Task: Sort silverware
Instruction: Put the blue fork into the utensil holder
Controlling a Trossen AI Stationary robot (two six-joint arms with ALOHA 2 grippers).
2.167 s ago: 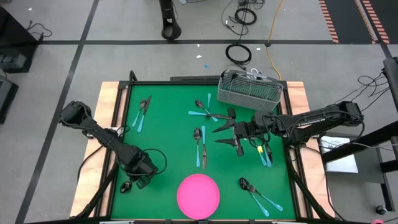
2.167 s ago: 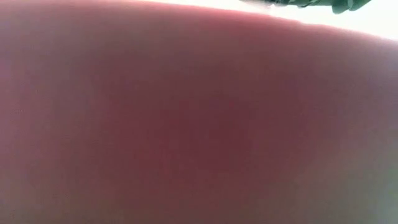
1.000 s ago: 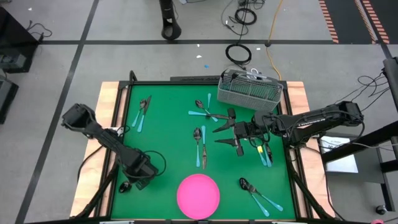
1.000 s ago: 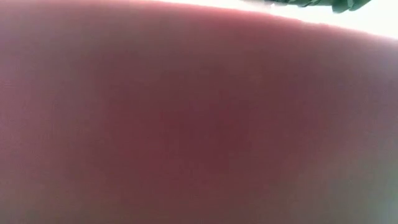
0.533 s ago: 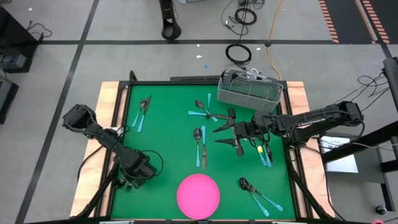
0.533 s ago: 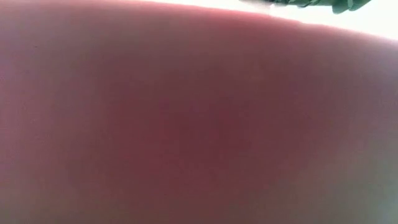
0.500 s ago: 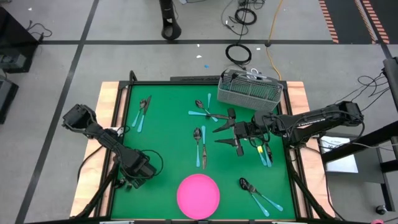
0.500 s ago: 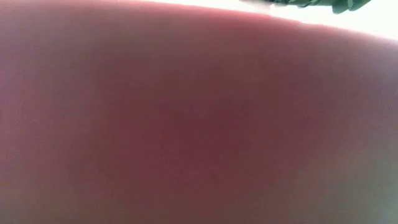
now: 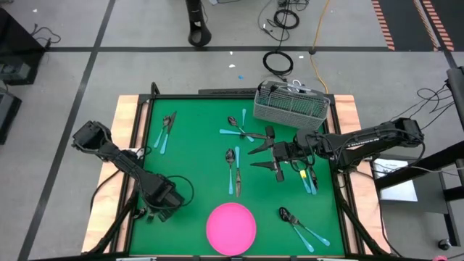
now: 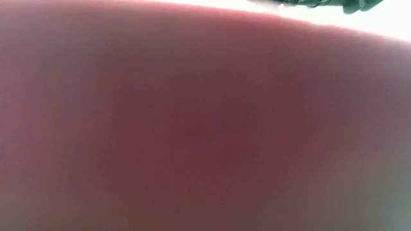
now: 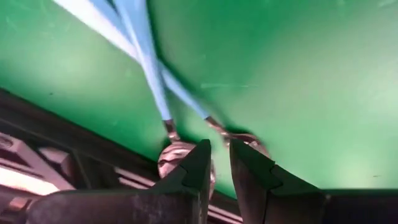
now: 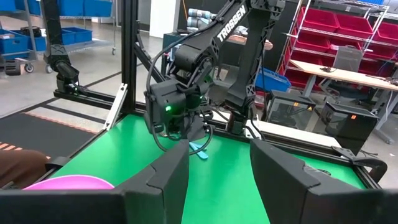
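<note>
My left gripper (image 9: 154, 212) points down at the table's near-left corner. It stands over the dark heads of two spoons (image 11: 177, 155) with light-blue handles (image 11: 146, 56) that cross on the green mat. Its fingers (image 11: 202, 165) stand a narrow gap apart, one in front of each spoon head. I see nothing between them and cannot tell whether they touch the spoons. My right gripper (image 9: 262, 156) (image 12: 217, 180) hovers level over the mat's middle right, open and holding nothing. More silverware lies in pairs on the mat (image 9: 165, 130) (image 9: 239, 129) (image 9: 233, 170) (image 9: 308, 177) (image 9: 299, 225).
A grey wire-mesh basket (image 9: 291, 104) stands at the far edge, right of centre. A round pink plate (image 9: 231, 227) lies at the near edge and fills the low view (image 10: 192, 128). A black frame (image 11: 74, 155) borders the mat beside the left gripper.
</note>
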